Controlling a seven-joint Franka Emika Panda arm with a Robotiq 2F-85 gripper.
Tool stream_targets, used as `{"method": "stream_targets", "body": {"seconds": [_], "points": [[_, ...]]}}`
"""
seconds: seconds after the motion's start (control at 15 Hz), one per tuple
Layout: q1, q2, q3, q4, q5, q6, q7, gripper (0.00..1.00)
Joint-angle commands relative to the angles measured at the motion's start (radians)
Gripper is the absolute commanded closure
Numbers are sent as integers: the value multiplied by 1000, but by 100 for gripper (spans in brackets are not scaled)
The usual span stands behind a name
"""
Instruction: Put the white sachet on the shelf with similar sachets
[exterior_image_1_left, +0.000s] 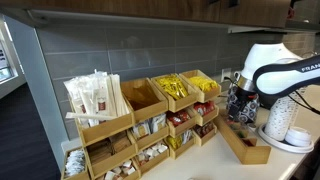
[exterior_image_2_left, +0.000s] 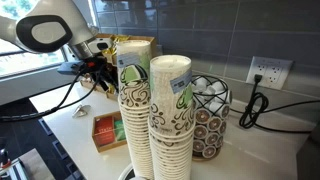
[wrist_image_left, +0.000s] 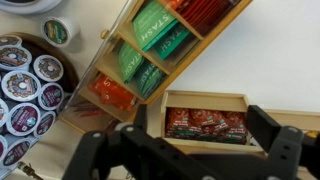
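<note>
Gripper (wrist_image_left: 178, 140) spread wide, nothing between the fingers (wrist_image_left: 272, 130). Hangs well above the white table (wrist_image_left: 275, 60), right above the near rim of a low wooden tray (wrist_image_left: 205, 97) full of red-brown packets (wrist_image_left: 205, 124). Just past the tray in the wrist view: a separate low wooden box (wrist_image_left: 118, 42), holding green tea bags (wrist_image_left: 155, 35) and orange packets (wrist_image_left: 110, 92), not touched by the gripper. Beside those, a round holder of coffee pods (wrist_image_left: 25, 85). In an exterior view, gripper (exterior_image_1_left: 238, 103) pointing down just beside one end of the shelf (exterior_image_1_left: 100, 130), low tray (exterior_image_1_left: 245, 142) under it, stack of white cups (exterior_image_1_left: 283, 125) near the arm. On the shelf: long white-wrapped sticks (exterior_image_1_left: 95, 95) upright in a top bin at the end away from the gripper, yellow packets (exterior_image_1_left: 175, 88) in another top bin, similar sachets (exterior_image_1_left: 72, 160) as a small white heap in the bottom bin at that same far end, well apart from the gripper. White sachet itself: cannot tell it from the rest in any view. In an exterior view, gripper (exterior_image_2_left: 93, 70) seen behind tall stacks of printed paper cups (exterior_image_2_left: 165, 110), pod carousel (exterior_image_2_left: 210, 115) beside them, wall outlet (exterior_image_2_left: 268, 70) with a black cable plugged in.
</note>
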Motion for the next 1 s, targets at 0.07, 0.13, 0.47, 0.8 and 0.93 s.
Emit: {"method": "stream_targets", "body": {"seconds": [0.07,0.13,0.47,0.8,0.93], "points": [[2,0,-1,2,0,-4,0,0],[2,0,-1,2,0,-4,0,0],[100,16,-21,-14,80,18,-107,0],[282,27,-20,-75,255,77,-258,0],[254,27,6,-54,228,51,-221,0]]}}
